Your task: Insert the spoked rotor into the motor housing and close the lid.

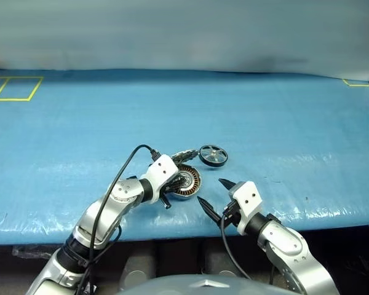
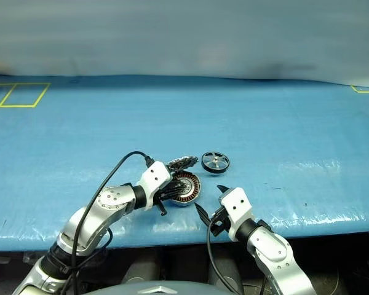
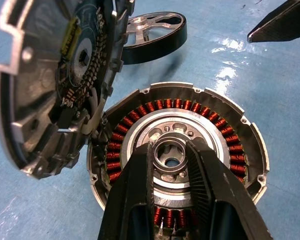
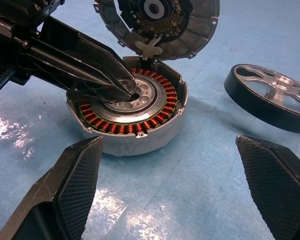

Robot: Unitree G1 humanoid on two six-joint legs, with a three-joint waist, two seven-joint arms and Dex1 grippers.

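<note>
with left gripper (image 3: 172, 165) narrowed over the motor housing (image 4: 127, 112) hub, right gripper (image 4: 170, 190) open, tipping threatens the upright lid (image 4: 157, 20).

Wide blue plastic-sheeted counter (image 1: 283, 123), glossy w/ wrinkles. Yellow tape rectangles (image 1: 15, 88) at far left corner; another yellow tape mark (image 1: 355, 83) at far right. Pale grey wall (image 1: 184, 31) behind counter.

Grey motor housing (image 4: 132, 112) on blue surface, coppery windings exposed, hinged lid (image 4: 157, 25) standing open behind it, black silver-spoked rotor (image 4: 272, 97) lying flat nearby, apart.
</note>
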